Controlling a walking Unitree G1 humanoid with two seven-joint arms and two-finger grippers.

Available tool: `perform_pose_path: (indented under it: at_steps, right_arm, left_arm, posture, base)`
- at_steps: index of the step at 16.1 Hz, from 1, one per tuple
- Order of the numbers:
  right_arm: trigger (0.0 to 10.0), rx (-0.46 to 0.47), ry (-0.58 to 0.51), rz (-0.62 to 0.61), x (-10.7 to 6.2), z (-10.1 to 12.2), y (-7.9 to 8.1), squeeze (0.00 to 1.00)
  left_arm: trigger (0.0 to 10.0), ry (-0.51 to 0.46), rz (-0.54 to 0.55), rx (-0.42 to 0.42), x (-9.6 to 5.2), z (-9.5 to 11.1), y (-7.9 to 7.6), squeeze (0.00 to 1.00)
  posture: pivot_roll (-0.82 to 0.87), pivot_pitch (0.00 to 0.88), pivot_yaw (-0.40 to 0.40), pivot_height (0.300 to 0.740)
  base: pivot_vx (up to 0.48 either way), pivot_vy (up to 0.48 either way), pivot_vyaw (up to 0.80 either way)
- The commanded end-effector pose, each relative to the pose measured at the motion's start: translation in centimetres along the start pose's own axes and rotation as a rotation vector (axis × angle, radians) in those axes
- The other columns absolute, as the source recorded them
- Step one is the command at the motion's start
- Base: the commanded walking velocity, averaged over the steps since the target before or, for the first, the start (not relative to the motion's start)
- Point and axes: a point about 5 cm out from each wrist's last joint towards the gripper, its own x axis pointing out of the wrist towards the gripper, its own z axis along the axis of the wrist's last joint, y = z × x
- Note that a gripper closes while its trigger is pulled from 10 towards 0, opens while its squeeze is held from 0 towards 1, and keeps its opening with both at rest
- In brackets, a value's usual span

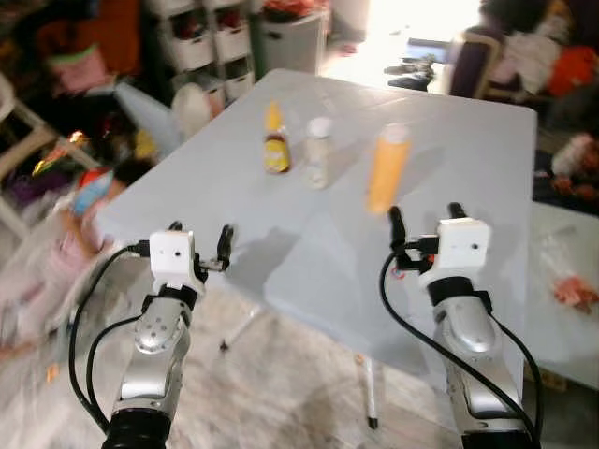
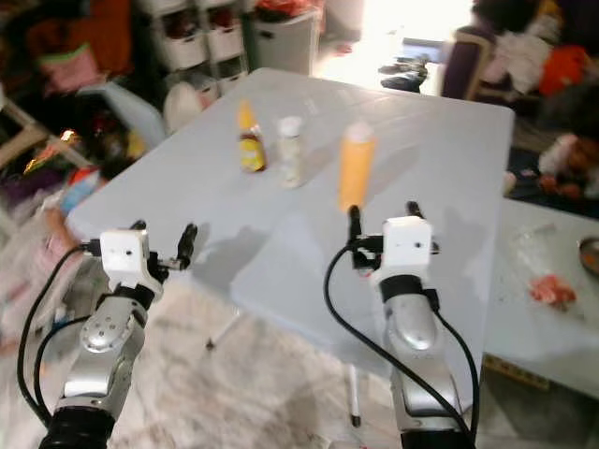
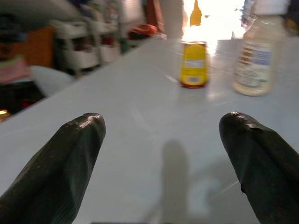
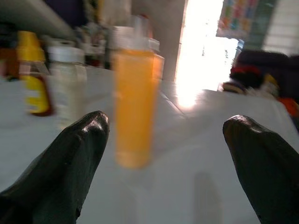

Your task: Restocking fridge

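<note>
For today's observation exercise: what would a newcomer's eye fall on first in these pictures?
Three bottles stand in a row on the pale grey table: a tall orange bottle, a white-capped pale bottle and a yellow sauce bottle. Both hands hover open at the near edge, the right hand just before the orange bottle, the left hand further left.

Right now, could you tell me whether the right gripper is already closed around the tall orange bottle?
No, the right gripper is open, and the orange bottle stands untouched on the table ahead of its fingers.

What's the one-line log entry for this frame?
stage: approach | left tool: open, empty | right tool: open, facing juice | mustard, white bottle: on table
</note>
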Motion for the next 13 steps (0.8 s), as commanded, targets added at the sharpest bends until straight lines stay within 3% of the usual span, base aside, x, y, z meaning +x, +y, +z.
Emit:
perform_pose_path:
  at_steps: [1,4,6,9,13]
  right_arm:
    - [10.0,0.003,0.009,-0.051,0.1,0.1,-1.0,0.00]
    - [10.0,-0.012,0.032,-0.085,-0.6,-0.2,-1.7,0.00]
    - [10.0,-0.008,0.037,-0.086,-0.9,-0.4,-1.5,0.00]
    - [10.0,0.009,0.051,-0.117,-1.8,-0.8,-1.4,0.00]
    - [10.0,0.017,0.071,-0.118,-2.0,-1.2,-1.1,0.00]
  left_arm:
    - [10.0,-0.038,-0.056,-0.009,1.2,1.1,-1.2,0.00]
    - [10.0,-0.042,-0.118,-0.026,1.6,1.4,-2.5,0.00]
    - [10.0,-0.032,-0.116,-0.041,1.3,1.1,-2.4,0.00]
    - [10.0,-0.013,-0.133,-0.027,1.0,0.7,-2.5,0.00]
    - [10.0,-0.019,-0.164,-0.036,1.3,1.0,-3.0,0.00]
  posture:
    - [-0.17,0.000,0.082,0.740]
    - [-0.18,0.000,0.093,0.740]
    - [-0.18,0.000,0.106,0.740]
    - [-0.18,0.000,0.139,0.740]
    - [-0.17,0.000,0.119,0.740]
  base:
    - [0.368,0.311,-0.80]
    - [0.313,0.359,-0.80]
    - [0.000,0.428,-0.80]
    - [0.000,0.000,0.00]
    - [0.000,0.000,0.00]
